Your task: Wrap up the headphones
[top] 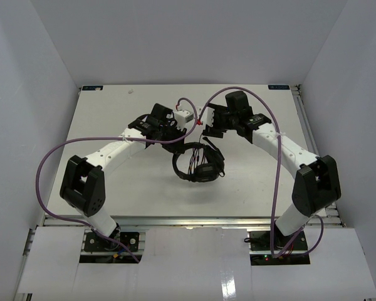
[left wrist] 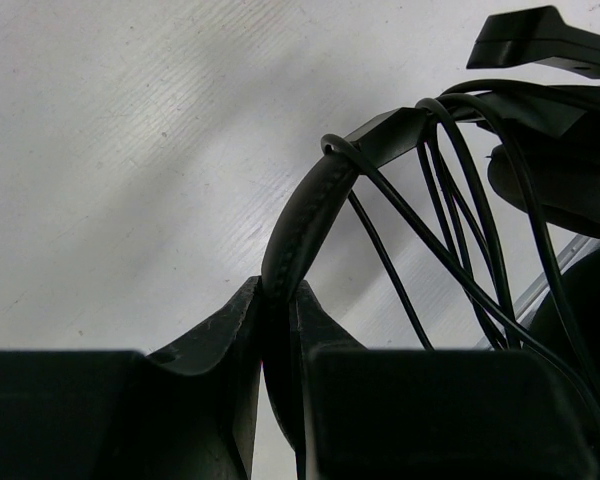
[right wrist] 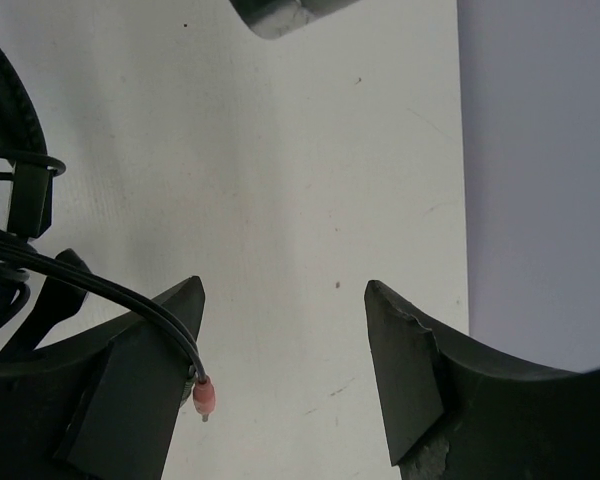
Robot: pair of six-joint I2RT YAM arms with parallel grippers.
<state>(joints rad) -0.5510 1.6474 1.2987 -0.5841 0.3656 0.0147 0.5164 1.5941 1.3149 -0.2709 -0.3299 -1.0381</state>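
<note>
**Operator:** Now, report the work surface and the main item.

**Technician:** Both tools stand over a flat white table (top: 113, 188). The black over-ear headphones (top: 197, 164) hang between the two tools. They are directly ahead of the left gripper (left wrist: 278, 300) and just beside the right gripper (right wrist: 285, 300). The earcups do not touch the table.

**Operator:** Condition of the left tool?

**Technician:** Its jaws are clamped on the padded black headband (left wrist: 300, 220). The band rises from between the fingertips and arches away toward the right of the wrist view.

**Operator:** Condition of the right tool?

**Technician:** Its jaws stand wide apart. Only table surface shows through the gap.

**Operator:** Location of the smaller parts?

**Technician:** The thin black cord (left wrist: 450, 270) crosses the headband arch in several strands ahead of the left tool, and one loop circles the band itself. One strand runs over the right tool's finger on the left of its wrist view. The small pink plug tip (right wrist: 203, 398) hangs at that finger's inner edge. Whether the tip touches the finger cannot be determined.
</note>
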